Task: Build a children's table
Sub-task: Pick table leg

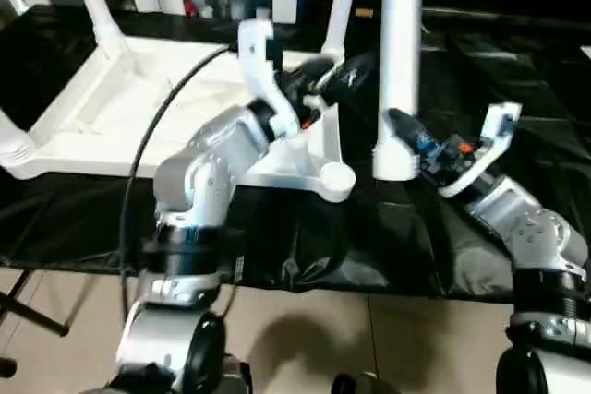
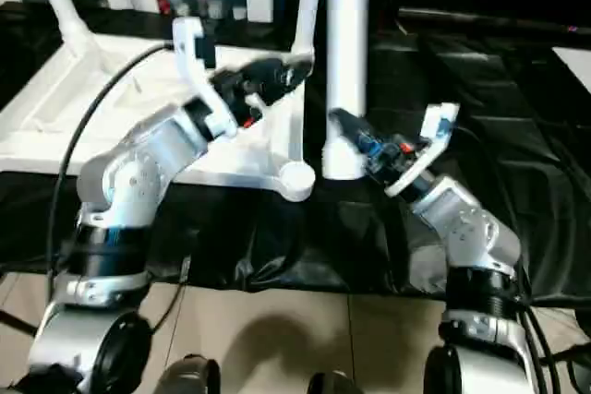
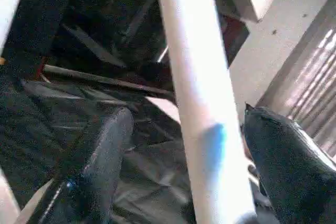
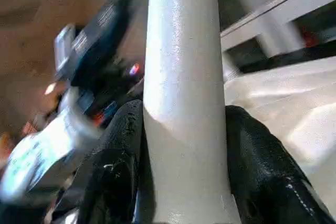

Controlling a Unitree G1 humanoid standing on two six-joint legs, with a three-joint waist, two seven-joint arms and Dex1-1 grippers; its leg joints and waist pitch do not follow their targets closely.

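The tabletop (image 1: 138, 99) lies upside down at left of centre on the black-covered worktop (image 1: 388, 246), three legs already standing in its corners, so I'd say the near-right socket (image 1: 337, 177) is what's left. The fourth leg (image 1: 399, 62) stands upright mid-frame just right of that socket, clamped near its foot by the right fingers (image 4: 257, 171). The left fingers (image 3: 100, 156) are spread wide facing the fourth leg, not closed on it.

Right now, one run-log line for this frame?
tabletop: upside down on black sheet | right end effector: shut on loose leg, upright | left end effector: open, facing loose leg
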